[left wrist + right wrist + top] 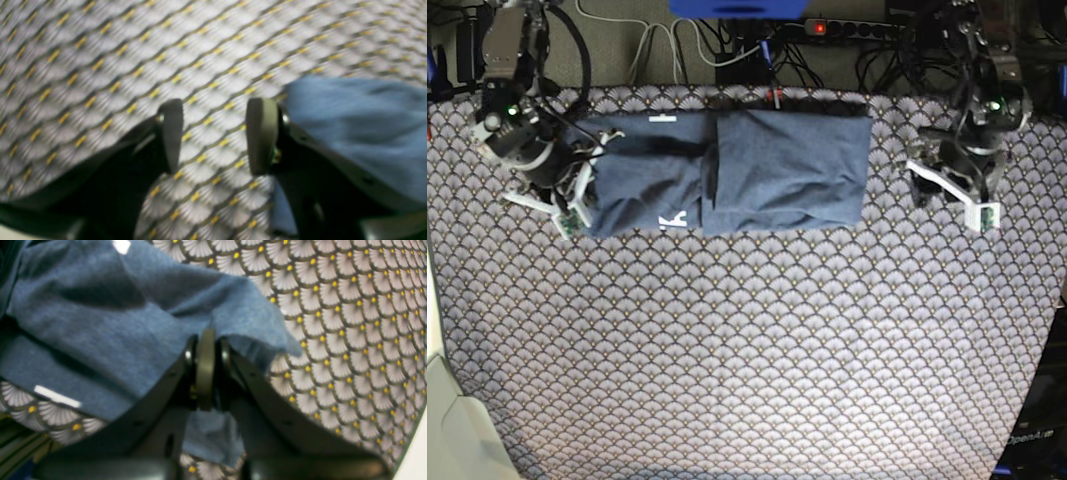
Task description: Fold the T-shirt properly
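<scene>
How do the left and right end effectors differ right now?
The right end effector is shut on the T-shirt edge; the left end effector is open and empty. Right sits at the shirt; left hovers beside it over the tablecloth. Both have dark fingers.

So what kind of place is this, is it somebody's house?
Probably not a house; it looks more like a robot lab or workshop. Two robot arms stand over a table with a scallop-patterned tablecloth, a T-shirt lies on it, and a power strip with tangled cables sits behind.
</scene>
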